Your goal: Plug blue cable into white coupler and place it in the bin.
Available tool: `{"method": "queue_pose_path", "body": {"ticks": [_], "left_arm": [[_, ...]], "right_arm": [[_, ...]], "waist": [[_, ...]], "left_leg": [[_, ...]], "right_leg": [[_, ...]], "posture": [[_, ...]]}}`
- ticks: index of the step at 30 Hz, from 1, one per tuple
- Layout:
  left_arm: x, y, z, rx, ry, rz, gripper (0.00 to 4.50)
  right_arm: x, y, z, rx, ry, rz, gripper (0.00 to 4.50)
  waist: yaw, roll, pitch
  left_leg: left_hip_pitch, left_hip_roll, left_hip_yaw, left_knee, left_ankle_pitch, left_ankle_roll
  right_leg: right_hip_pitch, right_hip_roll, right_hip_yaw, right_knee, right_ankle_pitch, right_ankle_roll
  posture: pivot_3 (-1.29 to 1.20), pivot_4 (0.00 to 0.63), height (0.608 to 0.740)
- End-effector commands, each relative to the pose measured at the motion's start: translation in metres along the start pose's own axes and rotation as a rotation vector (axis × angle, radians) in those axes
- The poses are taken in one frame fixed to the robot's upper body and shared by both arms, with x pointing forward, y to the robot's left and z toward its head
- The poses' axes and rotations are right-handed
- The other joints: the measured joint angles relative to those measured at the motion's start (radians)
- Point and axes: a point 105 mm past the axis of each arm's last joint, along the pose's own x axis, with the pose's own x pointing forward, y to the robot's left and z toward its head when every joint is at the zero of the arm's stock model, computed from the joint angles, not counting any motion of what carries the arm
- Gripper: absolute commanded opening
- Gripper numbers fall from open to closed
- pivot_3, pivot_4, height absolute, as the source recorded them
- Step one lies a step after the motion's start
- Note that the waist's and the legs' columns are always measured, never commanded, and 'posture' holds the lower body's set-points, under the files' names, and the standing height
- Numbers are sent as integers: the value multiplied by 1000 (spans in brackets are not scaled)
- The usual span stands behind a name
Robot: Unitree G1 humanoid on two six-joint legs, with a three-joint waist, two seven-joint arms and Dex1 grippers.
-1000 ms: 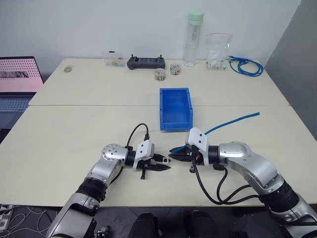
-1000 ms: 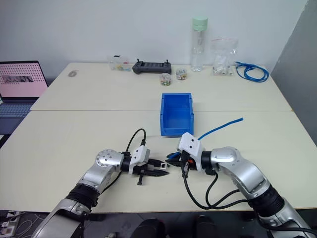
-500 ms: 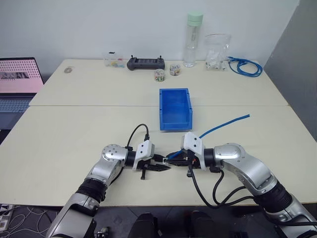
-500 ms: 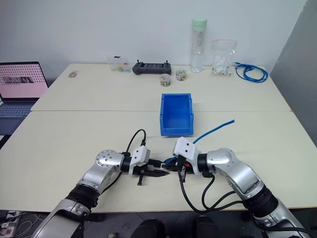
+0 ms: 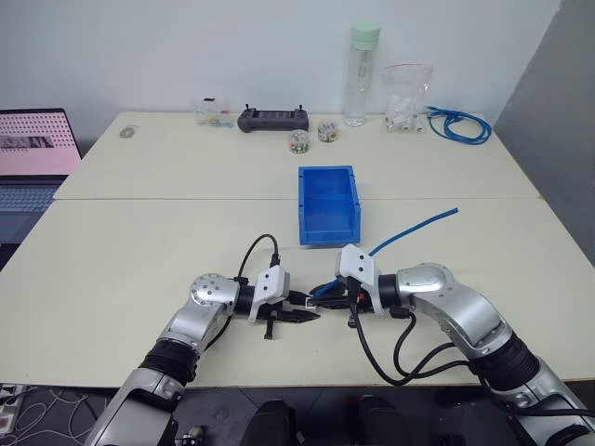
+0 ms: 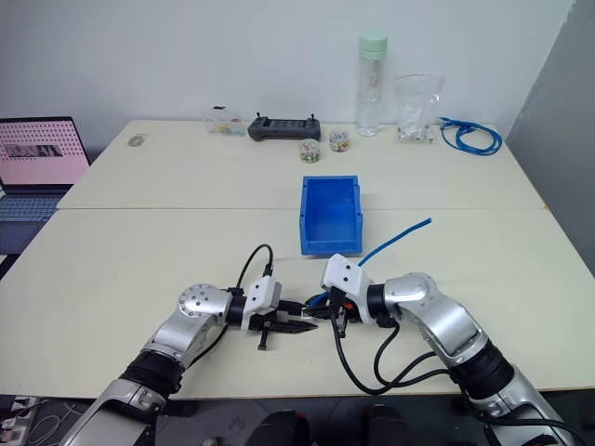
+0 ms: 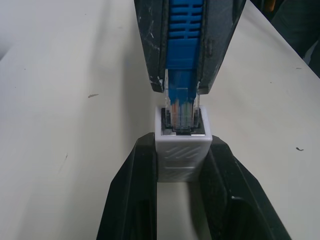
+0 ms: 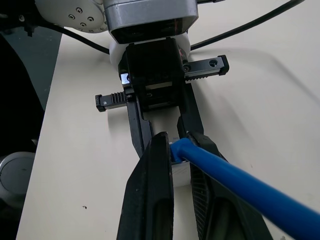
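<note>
Here the left fingers (image 7: 135, 190) pinch the white coupler (image 7: 182, 155) while the right fingers (image 7: 150, 45) clamp the blue cable (image 7: 182, 55), its plug at the socket's mouth.

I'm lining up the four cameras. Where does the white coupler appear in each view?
Left eye view: white coupler low centre, at the left gripper tips.
Right eye view: low centre, same spot.
Left wrist view: centre, between black fingers.
Right wrist view: sliver between the right gripper's fingers.
Shared landmark: the blue cable.

Pale beige tables (image 5: 139, 251) pushed together, plain white wall (image 5: 186, 46), grey panel (image 5: 558, 102) at right
</note>
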Motion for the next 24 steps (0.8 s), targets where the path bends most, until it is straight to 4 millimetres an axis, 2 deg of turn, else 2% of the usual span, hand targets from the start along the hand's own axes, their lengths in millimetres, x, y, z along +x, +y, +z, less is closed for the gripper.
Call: {"method": "queue_pose_path", "body": {"ticks": [1,7,13,18,21,24], "left_arm": [[4,-24,-34,-110,119,-80,802],[7,-25,-31,-101,118,-81,802],[8,-24,-34,-86,147,-66,802],[9,-24,-37,-93,156,-29,802],[11,-24,-37,-99,149,-7,802],[14,-22,-36,-104,140,18,802]], "right_arm": [[0,2,-6,-30,73,17,206],[0,-6,-19,-78,222,21,206],[6,-16,-5,-3,256,-26,206],[10,-11,-9,56,310,-18,206],[14,-13,-16,71,330,-35,206],[17,-12,-34,72,363,-48,206]], "waist": [[0,0,0],[-2,1,-2],[-3,2,-8],[-2,2,-15],[-3,2,-19],[-3,3,-20]], "left_leg": [[0,0,0,0,0,0],[1,0,0,0,0,0],[1,0,0,0,0,0],[3,1,0,0,0,0],[4,1,0,-1,0,0],[10,1,-1,-3,0,0]], "right_leg": [[0,0,0,0,0,0],[0,0,0,0,0,0],[1,0,0,0,0,0],[2,-1,0,0,0,0],[3,-1,0,-1,0,0],[10,-2,0,-3,-3,4]], "posture": [[0,150,740],[0,150,740],[0,150,740],[0,150,740],[0,150,740],[0,150,740]]}}
